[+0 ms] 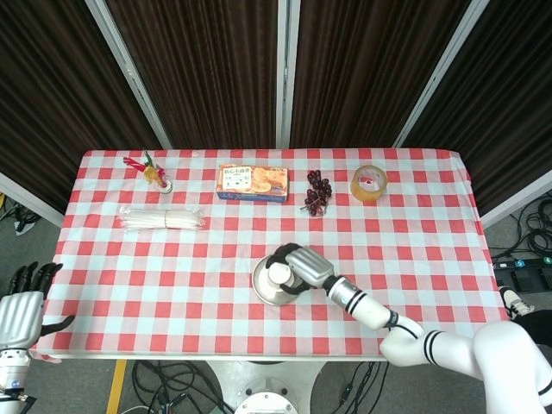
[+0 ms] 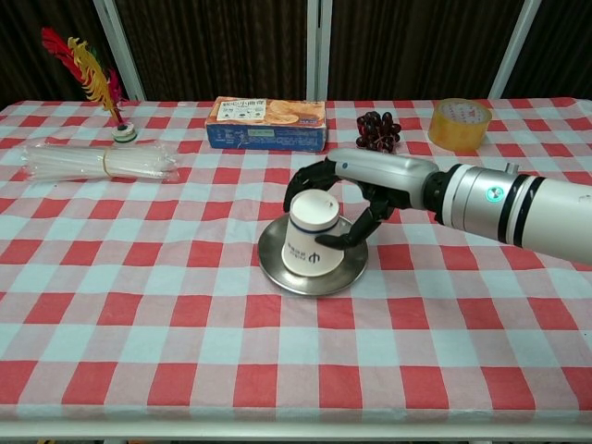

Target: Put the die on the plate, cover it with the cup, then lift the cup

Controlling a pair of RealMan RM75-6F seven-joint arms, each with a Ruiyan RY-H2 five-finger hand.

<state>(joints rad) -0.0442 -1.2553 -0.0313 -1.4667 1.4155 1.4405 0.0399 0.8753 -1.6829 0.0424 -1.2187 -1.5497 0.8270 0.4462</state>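
— Where's the cup (image 2: 311, 235)?
— Upside down on the metal plate (image 2: 277, 271), mid-counter (image 2: 185, 305). Right hand (image 2: 356, 194) wrapped around it — fingers (image 2: 305, 177) over the far side, thumb across the front.
— And the die?
— Not visible; possibly under the cup, can't tell from either view.
— Left hand (image 1: 19, 309)?
— Off the counter's near-left corner, holding nothing, fingers spread.
— Anything behind?
— Biscuit box (image 2: 267, 123), grapes (image 2: 378, 129), tape roll (image 2: 460, 123) along the far side.
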